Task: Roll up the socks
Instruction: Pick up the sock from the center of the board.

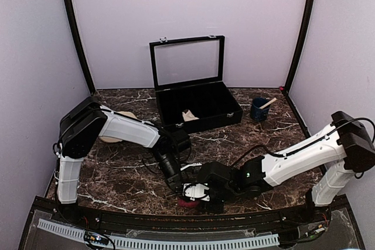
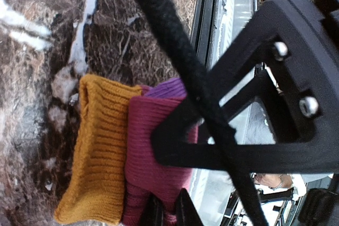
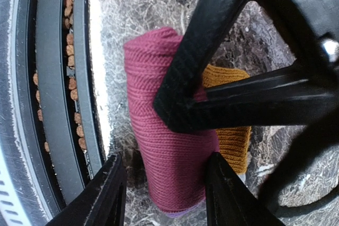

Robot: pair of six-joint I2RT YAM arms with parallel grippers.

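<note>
A magenta-purple sock point(image 3: 169, 146) with an orange cuff point(image 2: 100, 152) lies rolled into a bundle near the table's front edge point(image 1: 187, 202). My left gripper point(image 2: 168, 207) is shut on a fold of the sock's magenta fabric point(image 2: 153, 146). In the top view the left gripper point(image 1: 177, 187) comes down onto the bundle from the far side. My right gripper point(image 3: 165, 173) is open and straddles the roll. Its right finger point(image 3: 228, 194) sits against the fabric and its left finger point(image 3: 108, 194) stands apart. A cream bundle point(image 1: 188, 115) lies in the black box.
The black box point(image 1: 196, 106) stands at the back centre with its glass lid up. A blue cup point(image 1: 259, 109) with a wooden stick stands at the back right. A beige disc point(image 1: 114, 137) lies behind the left arm. The table's front rail point(image 3: 53, 99) runs close beside the roll.
</note>
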